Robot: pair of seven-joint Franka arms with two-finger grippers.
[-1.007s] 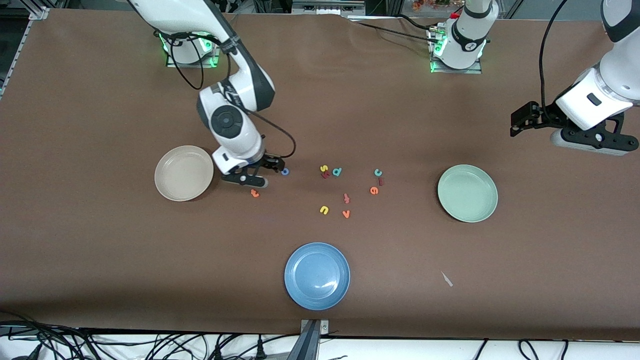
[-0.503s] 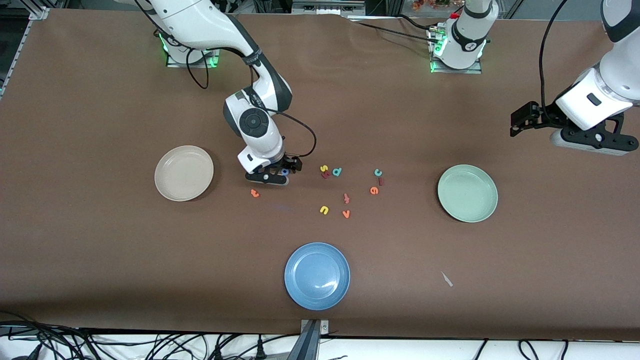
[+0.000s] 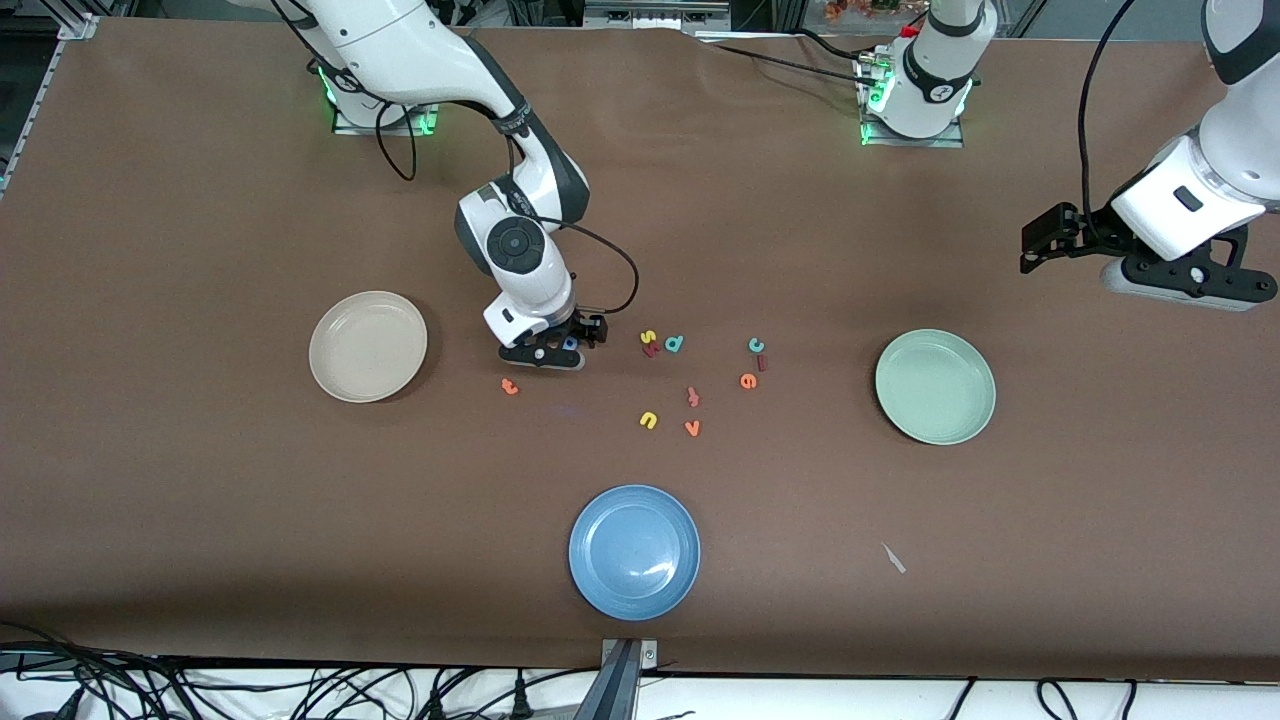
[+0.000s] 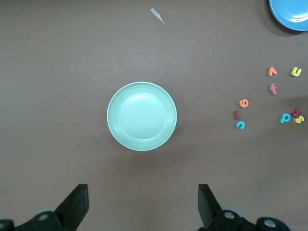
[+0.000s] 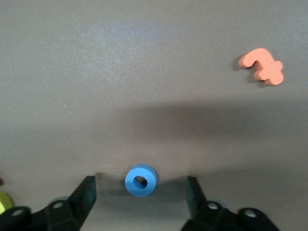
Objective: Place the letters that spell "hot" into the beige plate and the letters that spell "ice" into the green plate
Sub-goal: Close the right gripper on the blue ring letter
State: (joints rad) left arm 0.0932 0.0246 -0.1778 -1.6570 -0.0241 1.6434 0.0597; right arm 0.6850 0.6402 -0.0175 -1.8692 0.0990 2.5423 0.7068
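I take the scatter of letters mid-table as my clock centre in the front view. The table (image 3: 200, 500) is brown, with three plates on it: blue plate (image 3: 634, 552) at 6 o'clock, green plate (image 3: 935, 386) at 3 o'clock and beige plate (image 3: 368, 346) at 9 o'clock. None of the three holds a letter.

The left gripper (image 4: 142, 197) hangs idle in the air at 1 o'clock of the green plate, toward the left arm's end of the table. Its fingers are spread wide with nothing in them. The right gripper (image 3: 560, 350) is down at the table between the beige plate and the scatter. Its fingers are spread with the o (image 5: 141, 181) between them, and I see a gap on either side of the ring.

The t (image 3: 510, 386) lies flat on the table at 7 o'clock of the o. At 3 o'clock of the o lie the s (image 3: 648, 337) and the d (image 3: 675, 343), with a dark red letter (image 3: 651, 350) that I cannot read touching the s.

Toward the green plate lies the c (image 3: 757, 345). The i (image 3: 763, 363) is just at 5 o'clock of it and the e (image 3: 748, 381) is at 6 o'clock.

An f (image 3: 692, 397), the u (image 3: 648, 420) and the v (image 3: 692, 428) lie at 12 o'clock of the blue plate.
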